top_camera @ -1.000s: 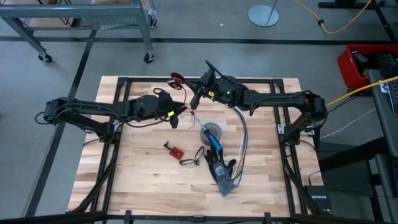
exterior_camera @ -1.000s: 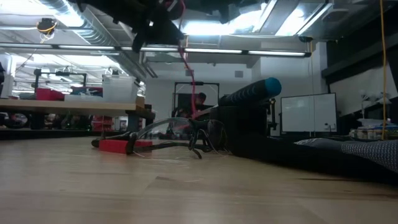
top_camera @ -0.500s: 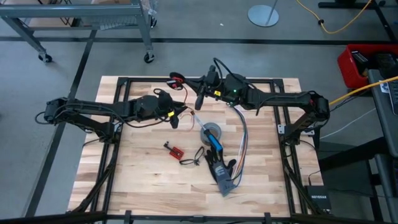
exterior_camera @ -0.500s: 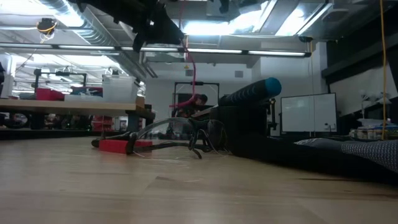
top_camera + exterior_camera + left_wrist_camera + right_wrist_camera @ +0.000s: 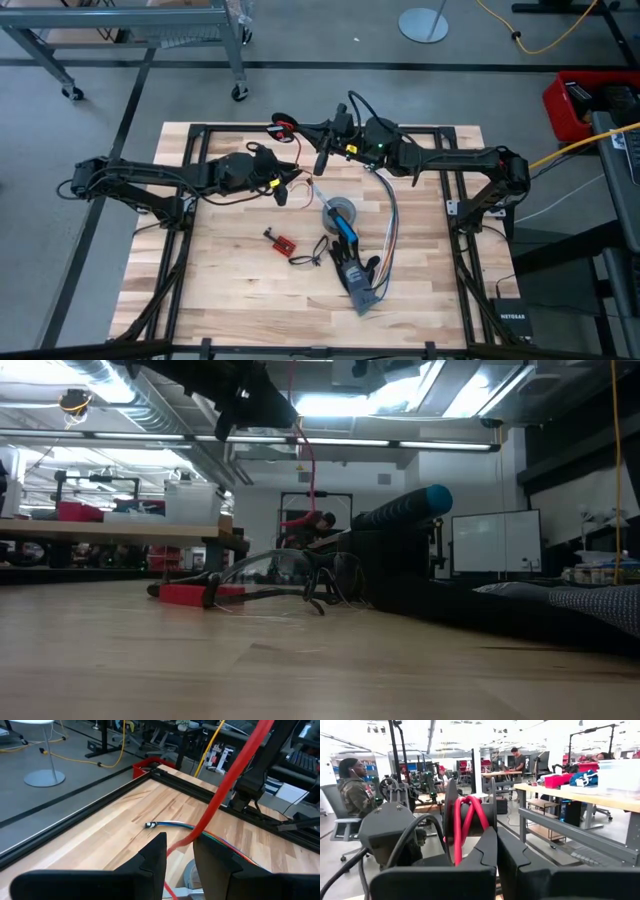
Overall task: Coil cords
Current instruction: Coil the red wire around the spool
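Up near the far edge of the table [image 5: 230, 300], the right gripper [image 5: 322, 150] was raised off the wood, its fingers [image 5: 485, 851] shut on the rim of the cord's spool. In the right wrist view the red cord [image 5: 461, 822] was wound around the core of the dark spool, beyond those fingers. From above, the black spool with the red cord on it showed at the gripper's tips, over the table's far rail.

Closer to the left edge, the left gripper [image 5: 283, 190] also hung above the wood, facing the right one with a small gap between them. Its fingers [image 5: 152, 857] stood slightly apart, and a red strand of the cord [image 5: 227, 782] ran slanting down between them; whether they touched it could not be told. In the low view the strand [image 5: 308, 470] hung from the arms overhead, clear of the table.

Near the middle of the table lay a grey tape roll [image 5: 340, 212], with ribbon wires [image 5: 388, 225] running from the far side toward the near edge just right of it. A small red board [image 5: 282, 242] lay left of the roll, and a blue-handled tool [image 5: 345, 232] rested on a grey and black work glove nearer the front edge.

A seated person [image 5: 351, 787] showed in the room beyond.
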Robot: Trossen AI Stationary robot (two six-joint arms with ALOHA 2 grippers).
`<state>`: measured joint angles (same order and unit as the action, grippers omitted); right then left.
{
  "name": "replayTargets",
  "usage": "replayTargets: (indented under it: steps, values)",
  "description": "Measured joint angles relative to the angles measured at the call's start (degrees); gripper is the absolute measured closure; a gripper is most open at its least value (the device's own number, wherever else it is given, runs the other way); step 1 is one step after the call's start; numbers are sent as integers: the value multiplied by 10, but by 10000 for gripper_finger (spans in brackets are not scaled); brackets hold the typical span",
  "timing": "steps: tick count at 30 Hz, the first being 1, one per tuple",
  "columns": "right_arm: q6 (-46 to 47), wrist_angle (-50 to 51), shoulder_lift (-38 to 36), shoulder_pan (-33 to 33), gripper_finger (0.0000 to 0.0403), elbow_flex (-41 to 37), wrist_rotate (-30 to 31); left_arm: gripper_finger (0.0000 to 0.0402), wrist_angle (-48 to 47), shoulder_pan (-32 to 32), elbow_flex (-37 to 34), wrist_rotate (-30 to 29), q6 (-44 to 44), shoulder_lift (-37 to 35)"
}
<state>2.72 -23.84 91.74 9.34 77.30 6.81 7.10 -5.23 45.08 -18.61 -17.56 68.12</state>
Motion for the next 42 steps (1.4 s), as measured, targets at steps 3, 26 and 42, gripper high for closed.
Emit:
replayTargets:
  steps: [3,26,42]
  values:
    - [0,-3,0,0,403,0,0,314,7,0,0,0,2,0]
    - [4,-34,0,0,403,0,-19,314,54,7,0,5,10,0]
    - [11,-36,-2,0,403,0,-20,391,49,10,0,-5,30,0]
